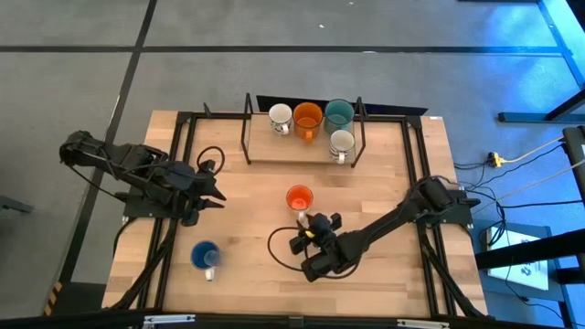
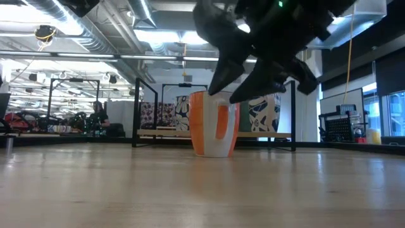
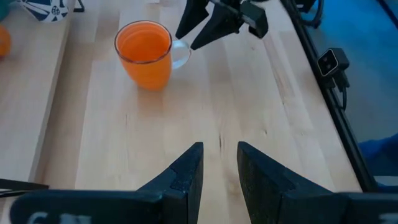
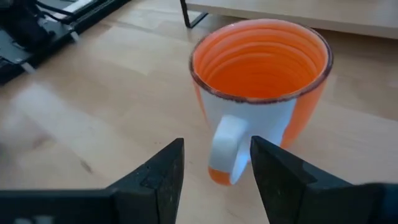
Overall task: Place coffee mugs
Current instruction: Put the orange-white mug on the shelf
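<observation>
An orange mug (image 1: pixel 299 197) with a white handle stands upright on the table's middle (image 4: pixel 261 81) (image 3: pixel 146 53) (image 2: pixel 214 123). My right gripper (image 1: pixel 304 222) (image 4: pixel 214 168) is open just on its near side. One finger stands on each side of the handle (image 4: pixel 227 146), and I see no touch. A blue mug (image 1: pixel 205 256) stands near the left near corner. Two white mugs (image 1: pixel 281 118) (image 1: pixel 342 143), an orange one (image 1: pixel 307 120) and a teal one (image 1: pixel 339 113) stand in the black wire rack (image 1: pixel 245 128) at the far edge. My left gripper (image 1: pixel 219 192) (image 3: pixel 219 155) is open and waits at the table's left.
The rack's wooden base (image 1: pixel 292 158) lies just beyond the orange mug. Bare wood stretches between the orange mug and my left gripper, and along the near edge. Black frame rails (image 1: pixel 416 174) run along the table's sides. The room behind holds racks and a seated person (image 2: pixel 98 117).
</observation>
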Available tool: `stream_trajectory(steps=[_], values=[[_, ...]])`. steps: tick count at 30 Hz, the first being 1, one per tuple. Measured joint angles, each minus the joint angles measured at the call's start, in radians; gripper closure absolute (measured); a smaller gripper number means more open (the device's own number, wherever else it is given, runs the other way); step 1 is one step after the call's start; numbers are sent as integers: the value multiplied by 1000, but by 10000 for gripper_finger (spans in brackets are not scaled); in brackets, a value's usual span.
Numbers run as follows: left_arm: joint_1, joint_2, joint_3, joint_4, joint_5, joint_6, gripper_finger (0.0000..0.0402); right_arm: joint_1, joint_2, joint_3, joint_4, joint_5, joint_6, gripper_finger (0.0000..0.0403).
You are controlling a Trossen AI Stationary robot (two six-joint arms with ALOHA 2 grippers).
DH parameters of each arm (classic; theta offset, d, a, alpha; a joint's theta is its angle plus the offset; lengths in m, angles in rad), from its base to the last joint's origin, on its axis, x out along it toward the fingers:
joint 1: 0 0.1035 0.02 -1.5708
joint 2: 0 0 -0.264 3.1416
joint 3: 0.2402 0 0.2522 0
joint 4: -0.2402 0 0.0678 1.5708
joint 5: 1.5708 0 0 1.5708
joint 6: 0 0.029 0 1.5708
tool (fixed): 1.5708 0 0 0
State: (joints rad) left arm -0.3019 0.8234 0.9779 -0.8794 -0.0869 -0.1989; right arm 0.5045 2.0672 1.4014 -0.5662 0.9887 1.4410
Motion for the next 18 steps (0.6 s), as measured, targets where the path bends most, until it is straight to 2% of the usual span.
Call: stream_trajectory(steps=[6, 15, 18], values=[[0, 0, 0, 0, -26, 0, 309, -1, 58, 0, 61, 76, 2, 233], [0, 0, 0, 1, -57, 0, 309, -2, 130, -1, 71, 112, 51, 234], [0, 0, 0, 1, -68, 0, 309, -3, 133, -1, 68, 146, 51, 249]])
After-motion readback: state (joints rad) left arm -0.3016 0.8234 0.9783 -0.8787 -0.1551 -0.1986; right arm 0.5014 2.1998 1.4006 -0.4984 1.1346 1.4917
